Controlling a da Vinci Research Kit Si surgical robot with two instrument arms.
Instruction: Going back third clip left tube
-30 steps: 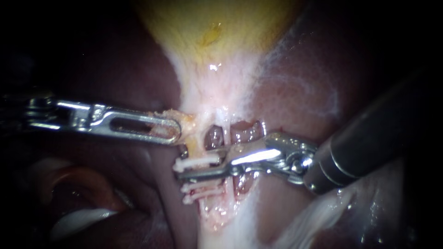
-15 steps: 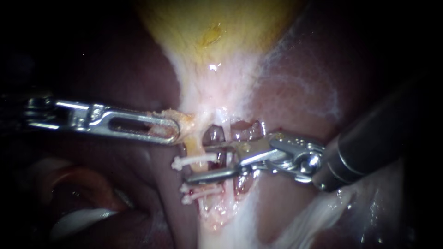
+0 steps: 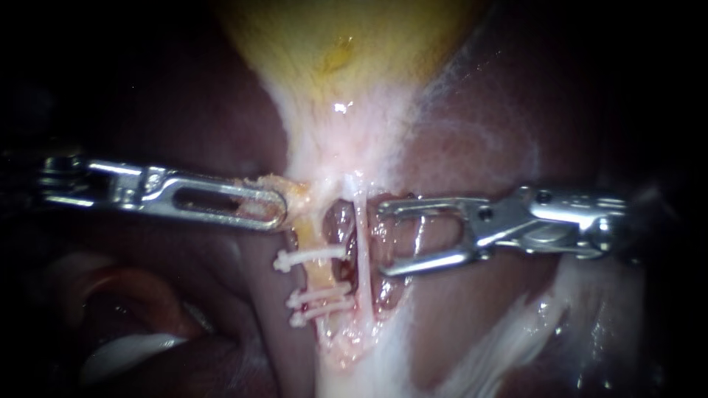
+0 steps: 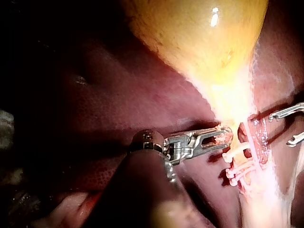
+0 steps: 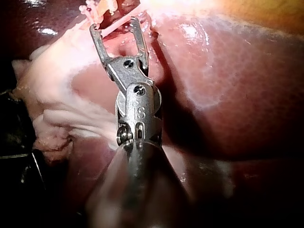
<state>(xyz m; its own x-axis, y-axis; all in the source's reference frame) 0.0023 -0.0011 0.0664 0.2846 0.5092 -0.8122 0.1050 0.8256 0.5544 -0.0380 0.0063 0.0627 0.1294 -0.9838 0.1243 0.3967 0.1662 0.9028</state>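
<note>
Liver (image 3: 479, 140) behind: three clips (image 3: 317, 256) on left tube (image 3: 318, 278); right instrument (image 3: 383, 240), three o'clock, jaws agape, clear; left instrument (image 3: 280, 210) clamps tissue (image 3: 299, 195)

Silver slotted left instrument (image 3: 282, 208), silver right instrument (image 3: 382, 240), hinge screws (image 5: 127, 62)

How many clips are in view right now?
3, all across the left tube: an upper clip, then a middle clip and a lower clip close together below it. The right tube shows none; tissue may hide more.

Left instrument (image 3: 274, 207) gripping tissue (image 3: 301, 196); right instrument (image 3: 385, 239) agape
</note>
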